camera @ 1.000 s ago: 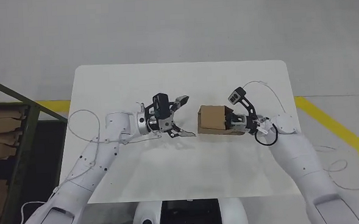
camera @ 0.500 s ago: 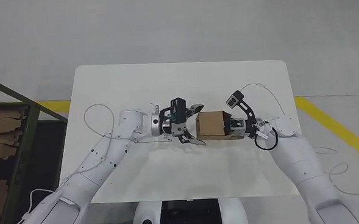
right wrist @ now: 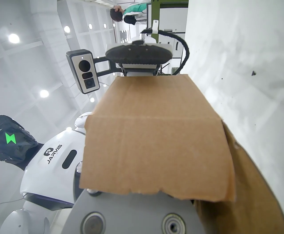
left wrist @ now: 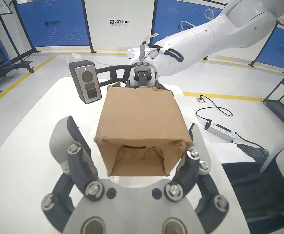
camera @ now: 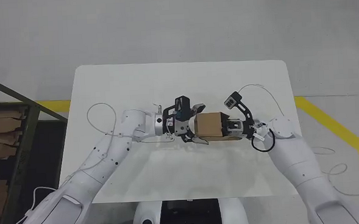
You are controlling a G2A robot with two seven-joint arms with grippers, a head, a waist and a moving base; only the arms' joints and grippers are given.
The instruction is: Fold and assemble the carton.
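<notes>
A brown carton (camera: pixel 215 125) is held on its side as an open tube above the middle of the white table (camera: pixel 135 84). My left gripper (camera: pixel 196 122) is open at the carton's left end, one finger (left wrist: pixel 73 135) apart from the cardboard and the other finger (left wrist: pixel 195 137) touching a corner. In the left wrist view I look into the carton's (left wrist: pixel 137 117) hollow end. My right gripper (camera: pixel 234 126) is shut on the opposite end, seen past the carton (left wrist: pixel 142 76). In the right wrist view the carton (right wrist: pixel 155 137) hides that gripper's fingers.
A green rack (camera: pixel 9 130) with cardboard pieces stands beside the table on the left. A power brick with cables (left wrist: pixel 219 130) lies on the floor off the table's edge. Bare tabletop lies behind and in front of the carton.
My left arm has moved a little to the right, and its open fingers now straddle the carton's left end. The right gripper and carton shifted slightly toward the front edge.
</notes>
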